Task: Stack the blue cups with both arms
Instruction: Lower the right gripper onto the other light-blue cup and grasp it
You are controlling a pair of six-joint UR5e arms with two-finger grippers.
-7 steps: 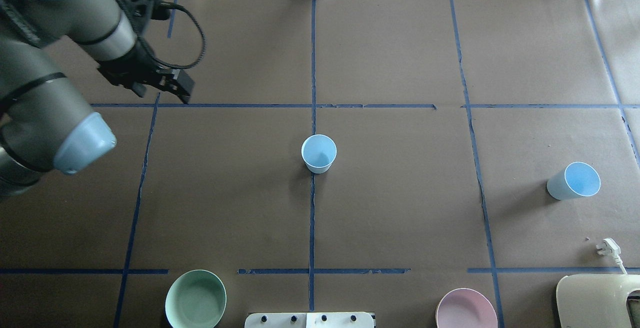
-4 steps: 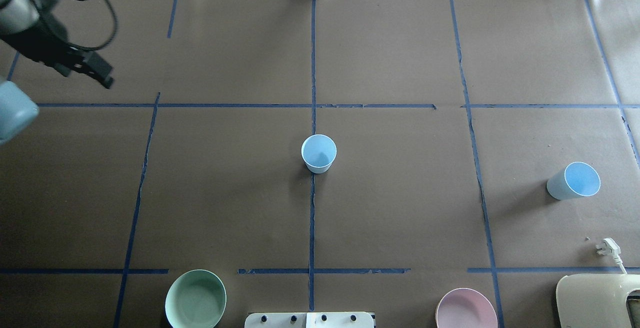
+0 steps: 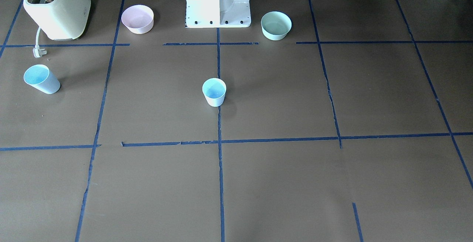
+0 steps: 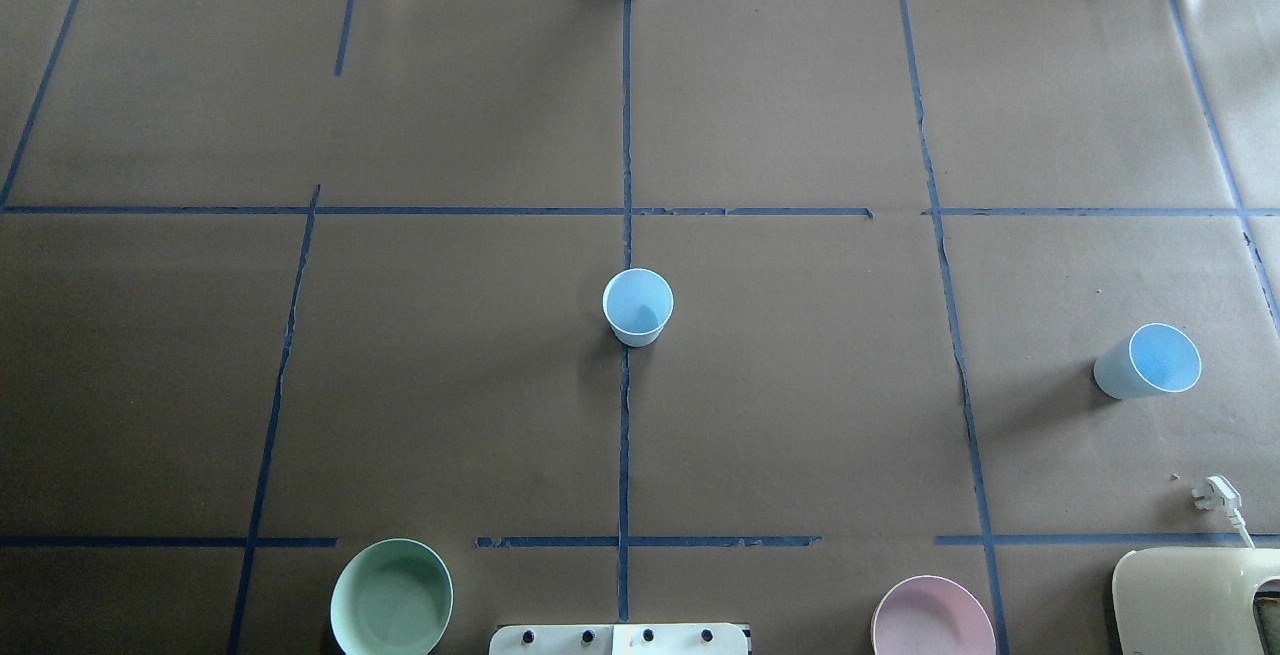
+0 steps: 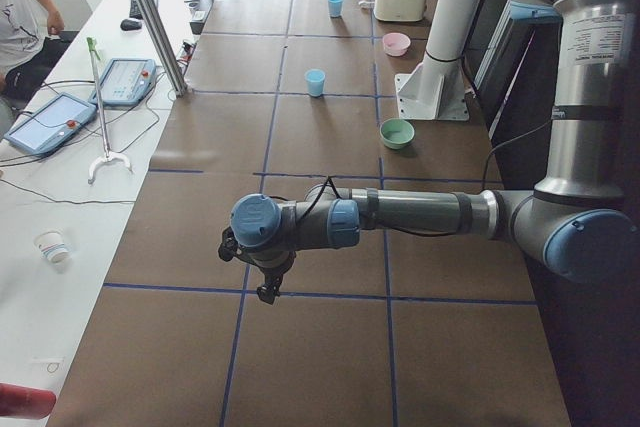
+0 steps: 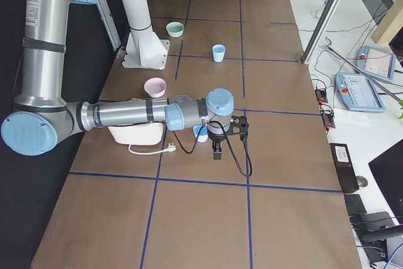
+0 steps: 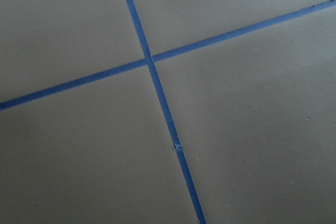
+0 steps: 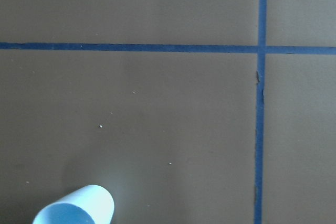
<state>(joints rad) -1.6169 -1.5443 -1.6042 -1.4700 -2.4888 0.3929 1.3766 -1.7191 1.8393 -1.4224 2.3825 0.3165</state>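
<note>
Central cup and second cup stand empty, before and right of the pedestal base. My left gripper has quit the overhead view; for it and my right gripper, I cannot tell the opening.

blue cups 2 | bowls 2 | arms 2 | toaster 1 | pedestal 1

Two small pale blue tapered plastic cups, whitish outside and bluer inside, stood unstacked and well apart. The centre cup was upright and empty on the middle tape line. The second cup was far toward the robot's right, looked upright and was empty. The grey-silver jointed right arm reached out beside it. The matching left arm stretched over the opposite end. The black left gripper and right gripper pointed down, their jaw state unclear.
</note>
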